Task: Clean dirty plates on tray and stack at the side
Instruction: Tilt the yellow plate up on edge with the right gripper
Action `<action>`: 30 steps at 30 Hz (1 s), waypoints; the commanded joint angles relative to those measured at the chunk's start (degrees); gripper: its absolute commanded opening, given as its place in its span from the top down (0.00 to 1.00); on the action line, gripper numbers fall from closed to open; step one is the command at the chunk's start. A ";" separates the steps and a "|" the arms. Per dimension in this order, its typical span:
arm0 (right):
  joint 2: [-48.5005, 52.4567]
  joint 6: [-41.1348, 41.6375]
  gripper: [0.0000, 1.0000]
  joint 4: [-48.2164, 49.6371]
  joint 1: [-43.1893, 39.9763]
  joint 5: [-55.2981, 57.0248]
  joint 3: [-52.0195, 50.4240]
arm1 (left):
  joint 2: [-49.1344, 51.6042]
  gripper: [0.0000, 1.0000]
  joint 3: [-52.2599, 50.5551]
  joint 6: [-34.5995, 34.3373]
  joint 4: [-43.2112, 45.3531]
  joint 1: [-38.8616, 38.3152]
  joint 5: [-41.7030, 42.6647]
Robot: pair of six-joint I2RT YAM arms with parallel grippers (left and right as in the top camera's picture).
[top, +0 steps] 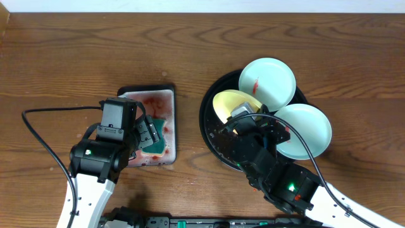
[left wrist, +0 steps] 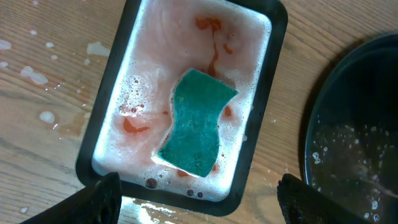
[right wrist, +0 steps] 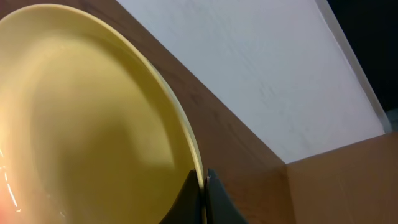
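Note:
The pale yellow plate [top: 231, 105] is tilted up over the black round tray [top: 212, 136], held by its rim in my right gripper [top: 243, 115]. In the right wrist view the jaws [right wrist: 202, 180] pinch the yellow plate's [right wrist: 87, 118] edge. One mint-white plate [top: 269, 81] with a red smear lies at the tray's back. A second mint-white plate [top: 307, 130] lies at the tray's right. My left gripper [left wrist: 199, 199] is open and empty over the near end of the small black basin [left wrist: 99, 140].
The basin [top: 172, 126] holds pinkish soapy water and a green sponge [left wrist: 196, 121]. Water drops lie on the wood around it. The tray's rim [left wrist: 311, 143] lies just right of the basin. A black cable [top: 38, 136] runs at the left.

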 commanded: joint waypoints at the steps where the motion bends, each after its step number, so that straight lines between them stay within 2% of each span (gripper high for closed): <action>1: -0.48 -0.63 0.99 0.37 0.33 1.64 0.79 | 0.11 0.20 1.44 0.20 -0.15 0.20 0.13; 7: -0.46 -0.63 0.99 0.37 0.33 1.66 0.79 | 0.11 0.20 1.44 0.20 -0.15 0.20 0.13; 13: -0.46 -0.57 0.99 0.37 0.33 6.25 0.79 | 0.11 0.19 1.44 0.17 -0.15 0.20 0.13; 30: -0.46 -0.35 0.99 0.39 0.33 6.38 0.79 | 0.11 0.19 1.44 0.17 -0.15 0.20 0.13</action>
